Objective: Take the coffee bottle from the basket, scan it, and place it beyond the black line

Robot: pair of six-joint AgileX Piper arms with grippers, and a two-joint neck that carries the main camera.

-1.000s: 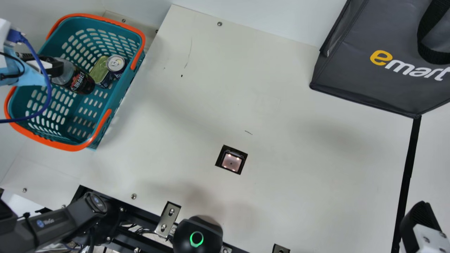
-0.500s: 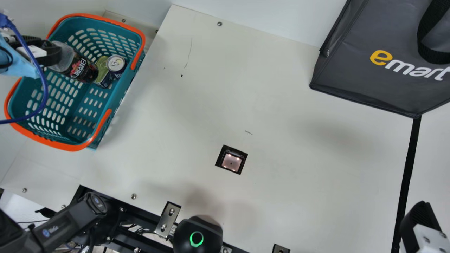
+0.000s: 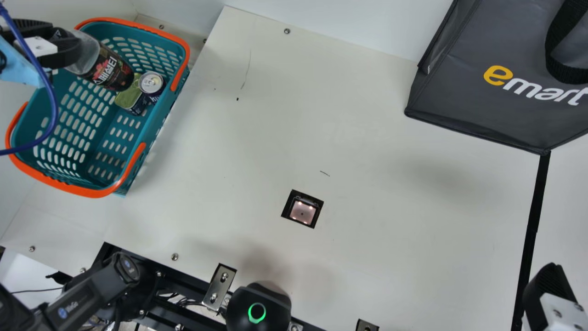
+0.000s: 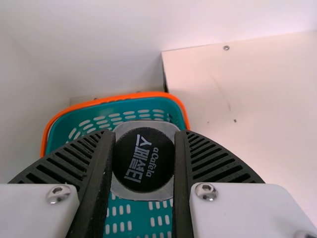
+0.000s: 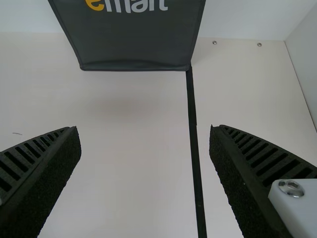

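Left gripper [image 3: 66,39] pinching bottle [image 3: 108,70] by capped end; bottle leaning at basket [image 3: 69,187], lower end showing near cans [image 3: 151,83]. Right gripper [image 3: 546,287] hovering near black line [image 3: 533,220], fingers standing spread. Scanner [image 3: 302,212] glowing between basket and line.

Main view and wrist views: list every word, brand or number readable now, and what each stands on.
"emart": the dark bag
"스페셜티": the label of the coffee bottle
"스페셜티" and "aCaféla": its cap
"WeGo": the left arm
Too small to read: print on the side of the can
No numbers are legible.
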